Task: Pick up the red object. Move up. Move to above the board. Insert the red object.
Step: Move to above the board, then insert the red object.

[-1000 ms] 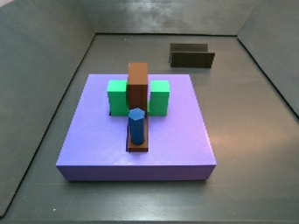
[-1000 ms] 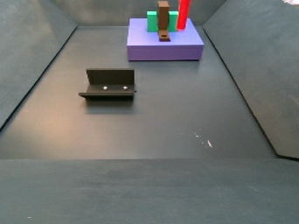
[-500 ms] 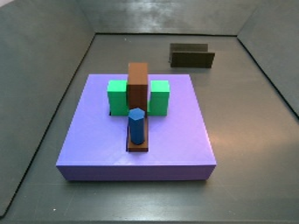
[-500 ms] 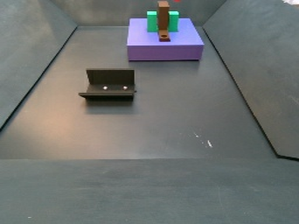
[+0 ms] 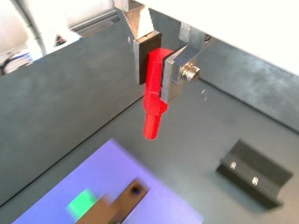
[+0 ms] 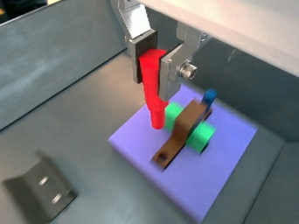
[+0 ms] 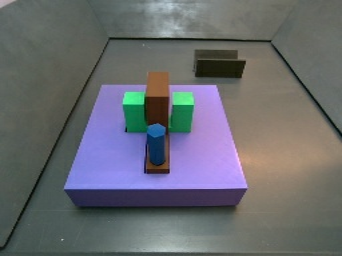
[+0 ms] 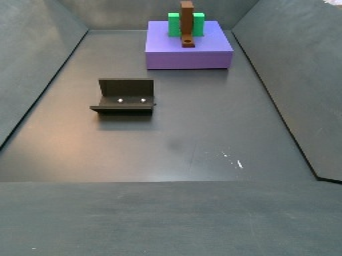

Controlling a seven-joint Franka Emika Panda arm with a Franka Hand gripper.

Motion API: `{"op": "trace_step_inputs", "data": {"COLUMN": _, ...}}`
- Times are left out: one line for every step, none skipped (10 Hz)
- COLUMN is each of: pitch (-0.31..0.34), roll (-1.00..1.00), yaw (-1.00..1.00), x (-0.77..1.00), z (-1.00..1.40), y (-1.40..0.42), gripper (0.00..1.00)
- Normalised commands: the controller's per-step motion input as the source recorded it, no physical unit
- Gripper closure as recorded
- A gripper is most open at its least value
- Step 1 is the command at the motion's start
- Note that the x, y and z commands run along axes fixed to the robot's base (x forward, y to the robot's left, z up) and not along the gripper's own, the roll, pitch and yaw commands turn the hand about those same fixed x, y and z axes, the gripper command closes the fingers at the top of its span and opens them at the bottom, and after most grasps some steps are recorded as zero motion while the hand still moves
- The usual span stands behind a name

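My gripper point(image 5: 155, 63) point(image 6: 153, 59) shows only in the wrist views and is shut on the red object point(image 5: 153, 101) point(image 6: 152, 87), a thin bright-red peg hanging straight down from between the silver fingers. It is high above the floor. The board point(image 6: 181, 137) point(image 7: 158, 105) point(image 8: 189, 24), brown with a tall upright block and a low strip, lies on the purple slab point(image 7: 154, 160) point(image 8: 189, 49) below. In a wrist view the peg's tip hangs over the slab just beside the board. Gripper and red object are out of both side views.
Green blocks point(image 7: 135, 110) point(image 6: 201, 135) flank the board. A blue hexagonal peg point(image 7: 156, 143) point(image 6: 211, 95) stands on the board's low strip. The fixture point(image 8: 126, 96) point(image 7: 219, 64) point(image 5: 254, 171) stands on the dark floor away from the slab. Grey walls point(image 8: 40, 75) close in the floor.
One second ago the red object showed at the top of a side view above the slab; it has since risen out of that view. The slab's pieces have not moved.
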Motion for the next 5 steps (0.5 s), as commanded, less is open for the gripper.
{"op": "trace_step_inputs", "data": {"pitch": 0.154, "roll": 0.01, "yaw": 0.0, "x": 0.19, "z": 0.2, "y": -1.4, "gripper": 1.0}}
{"op": "trace_step_inputs", "data": {"pitch": 0.158, "roll": 0.01, "yaw": 0.0, "x": 0.13, "z": 0.12, "y": -0.81, "gripper": 1.0}}
{"op": "trace_step_inputs", "data": {"pitch": 0.146, "roll": 0.01, "yaw": 0.0, "x": 0.09, "z": 0.04, "y": -0.18, "gripper": 1.0}}
{"op": "trace_step_inputs", "data": {"pitch": -0.04, "roll": 0.0, "yaw": 0.0, "x": -0.04, "z": -0.09, "y": 0.0, "gripper": 1.0}}
{"op": "trace_step_inputs", "data": {"pitch": -0.057, "roll": 0.0, "yaw": 0.0, "x": -0.08, "z": -0.11, "y": 0.0, "gripper": 1.0}}
